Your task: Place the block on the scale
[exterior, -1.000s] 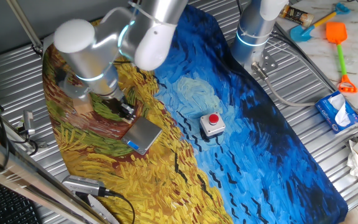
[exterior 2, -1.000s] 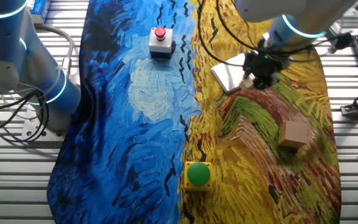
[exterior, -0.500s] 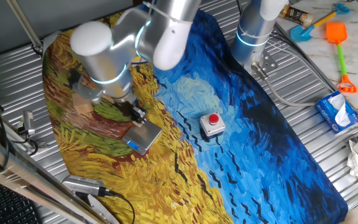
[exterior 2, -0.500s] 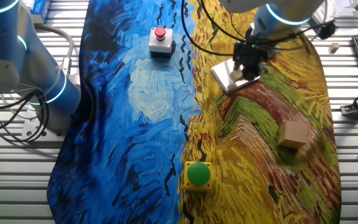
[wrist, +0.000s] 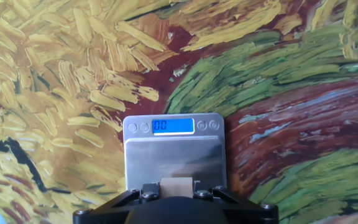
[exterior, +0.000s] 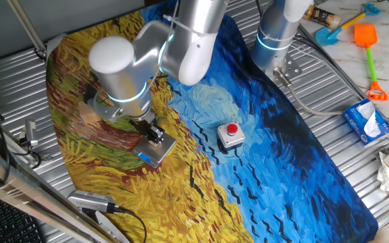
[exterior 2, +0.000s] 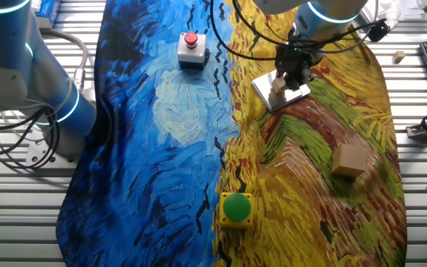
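Note:
My gripper (wrist: 176,194) is shut on the block (wrist: 176,185), a small pale tan wooden cube held between the fingertips. It hangs just over the near part of the scale (wrist: 173,152), a flat silver plate with a blue display strip that reads 0.0. I cannot tell whether the block touches the plate. In one fixed view the gripper (exterior: 155,133) is above the scale (exterior: 159,152). In the other fixed view the gripper (exterior 2: 282,80) stands over the scale (exterior 2: 291,95).
A grey box with a red button (exterior: 231,134) stands right of the scale on the painted cloth. A larger tan wooden block (exterior 2: 351,159) and a green button on a yellow box (exterior 2: 236,208) lie farther back. A second robot base (exterior: 275,34) stands at the back.
My gripper has moved with the block from beside the scale's edge to over its plate. The scale and the other things have not moved.

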Action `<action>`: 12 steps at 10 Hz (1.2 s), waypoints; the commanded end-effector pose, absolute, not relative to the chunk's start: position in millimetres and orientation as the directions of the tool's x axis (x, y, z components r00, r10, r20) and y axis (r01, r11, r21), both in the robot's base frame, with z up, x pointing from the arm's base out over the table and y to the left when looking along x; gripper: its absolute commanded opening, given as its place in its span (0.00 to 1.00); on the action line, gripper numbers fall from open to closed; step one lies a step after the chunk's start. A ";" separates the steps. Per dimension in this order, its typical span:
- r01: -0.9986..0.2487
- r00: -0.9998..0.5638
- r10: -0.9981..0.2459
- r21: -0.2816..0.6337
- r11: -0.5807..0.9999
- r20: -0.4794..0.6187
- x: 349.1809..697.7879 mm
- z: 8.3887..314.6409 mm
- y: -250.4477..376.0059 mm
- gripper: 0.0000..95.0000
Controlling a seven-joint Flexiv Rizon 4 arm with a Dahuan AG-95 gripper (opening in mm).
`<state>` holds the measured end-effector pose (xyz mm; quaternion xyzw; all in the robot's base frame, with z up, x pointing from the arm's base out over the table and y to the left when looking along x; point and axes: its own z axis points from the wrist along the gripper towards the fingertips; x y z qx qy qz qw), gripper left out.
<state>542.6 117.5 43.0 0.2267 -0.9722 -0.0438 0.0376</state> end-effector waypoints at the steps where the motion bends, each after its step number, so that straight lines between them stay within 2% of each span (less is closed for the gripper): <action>1: -0.438 -0.895 -0.444 0.101 0.893 0.049 542.0 42.1 118.4 0.00; 4: -0.438 -0.894 -0.445 0.105 0.893 0.055 541.7 40.8 118.1 0.00; 5: -0.444 -0.891 -0.451 0.100 0.890 0.060 541.7 40.6 118.0 0.20; 9: -0.469 -0.876 -0.476 0.101 0.877 0.073 542.5 37.5 116.4 0.20; 10: -0.474 -0.873 -0.482 0.102 0.874 0.073 542.5 37.5 116.4 0.40; 12: -0.486 -0.867 -0.493 0.096 0.869 0.077 542.5 36.6 116.0 0.40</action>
